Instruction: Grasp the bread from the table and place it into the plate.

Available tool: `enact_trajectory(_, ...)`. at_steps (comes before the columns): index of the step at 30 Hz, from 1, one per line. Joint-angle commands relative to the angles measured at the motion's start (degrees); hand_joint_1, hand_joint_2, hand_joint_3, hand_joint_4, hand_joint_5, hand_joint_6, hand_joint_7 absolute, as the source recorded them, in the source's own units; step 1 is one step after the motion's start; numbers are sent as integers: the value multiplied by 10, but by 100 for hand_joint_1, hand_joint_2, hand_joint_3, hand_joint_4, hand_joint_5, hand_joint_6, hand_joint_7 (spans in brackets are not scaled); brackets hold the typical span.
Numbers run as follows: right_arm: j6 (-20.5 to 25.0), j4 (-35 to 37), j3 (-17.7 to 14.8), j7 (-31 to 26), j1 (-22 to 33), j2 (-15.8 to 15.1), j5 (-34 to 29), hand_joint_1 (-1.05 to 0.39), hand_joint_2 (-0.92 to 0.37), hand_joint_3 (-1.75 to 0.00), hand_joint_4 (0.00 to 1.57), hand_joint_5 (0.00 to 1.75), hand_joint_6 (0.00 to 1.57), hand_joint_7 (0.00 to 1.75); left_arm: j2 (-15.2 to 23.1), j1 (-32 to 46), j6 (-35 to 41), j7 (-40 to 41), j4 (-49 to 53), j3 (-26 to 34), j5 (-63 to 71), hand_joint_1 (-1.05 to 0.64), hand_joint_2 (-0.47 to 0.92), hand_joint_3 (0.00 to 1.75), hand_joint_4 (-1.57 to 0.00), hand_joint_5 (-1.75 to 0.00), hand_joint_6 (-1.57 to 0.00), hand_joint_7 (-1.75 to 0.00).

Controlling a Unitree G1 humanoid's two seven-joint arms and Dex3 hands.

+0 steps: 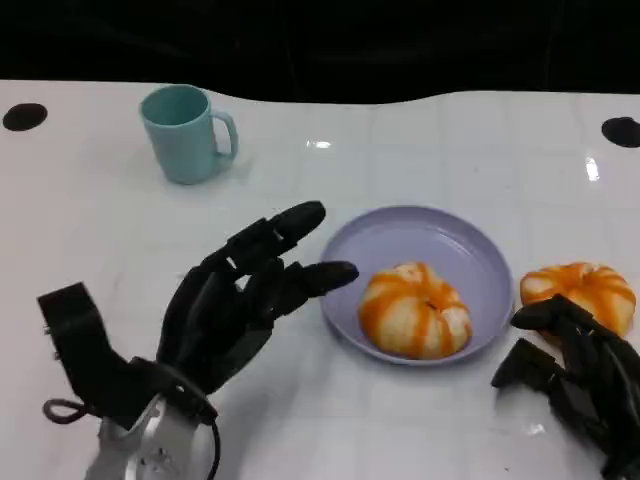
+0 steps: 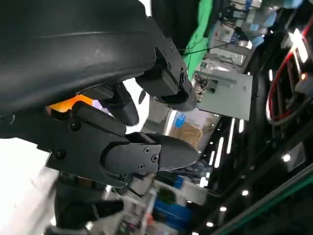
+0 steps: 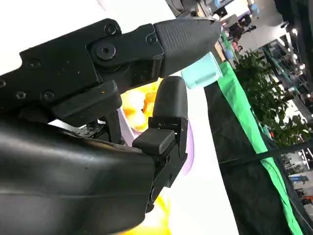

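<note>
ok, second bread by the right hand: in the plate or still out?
Out. The second bread lies on the table, beyond the plate rim, with the right hand beside it.

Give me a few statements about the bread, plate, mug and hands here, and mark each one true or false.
1. One bread lies in the plate. True.
2. A second bread lies on the table right of the plate. True.
3. The mug stands inside the plate. False: it stands on the table, far left of it.
4. The left hand grips a bread. False: it holds nothing, fingers spread beside the plate.
5. The right hand is next to the second bread. True.
</note>
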Motion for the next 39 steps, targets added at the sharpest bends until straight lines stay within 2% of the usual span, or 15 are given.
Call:
enact_trajectory(1,14,0,-4,10,12,-3,10,-54,-92,-16,63,161,60,124,19,52,150,-11,-73,39,-88,-62,92,47,-62,-141,-66,-87)
enact_trajectory(2,14,0,-4,12,11,-3,11,-54,-92,-16,63,161,60,124,23,61,180,-10,-86,45,-102,-61,92,44,-65,-159,-61,-119)
enact_trajectory(4,12,3,-5,17,10,-4,11,-54,-92,-15,62,161,60,123,25,79,222,4,-113,55,-117,-60,92,43,-66,-169,-58,-137)
enact_trajectory(5,10,5,-6,20,10,-5,12,-53,-92,-16,63,161,60,123,23,89,240,13,-126,60,-122,-59,92,37,-75,-172,-63,-152)
enact_trajectory(8,14,6,-7,25,8,-5,14,-52,-92,-18,64,160,61,123,19,110,267,21,-151,71,-127,-58,92,38,-84,-174,-64,-169)
enact_trajectory(15,10,4,-4,23,9,-7,10,-52,-92,-20,64,156,61,121,10,141,272,43,-176,80,-104,-59,92,45,-90,-175,-70,-173)
enact_trajectory(20,4,-7,0,11,16,-5,2,-53,-92,-21,65,157,61,122,7,163,264,49,-179,79,-87,-54,92,42,-87,-175,-67,-175)
enact_trajectory(39,20,-38,4,-10,31,-2,-5,-52,-92,-20,61,160,60,123,2,176,231,33,-175,66,-49,-56,92,43,-83,-175,-62,-175)
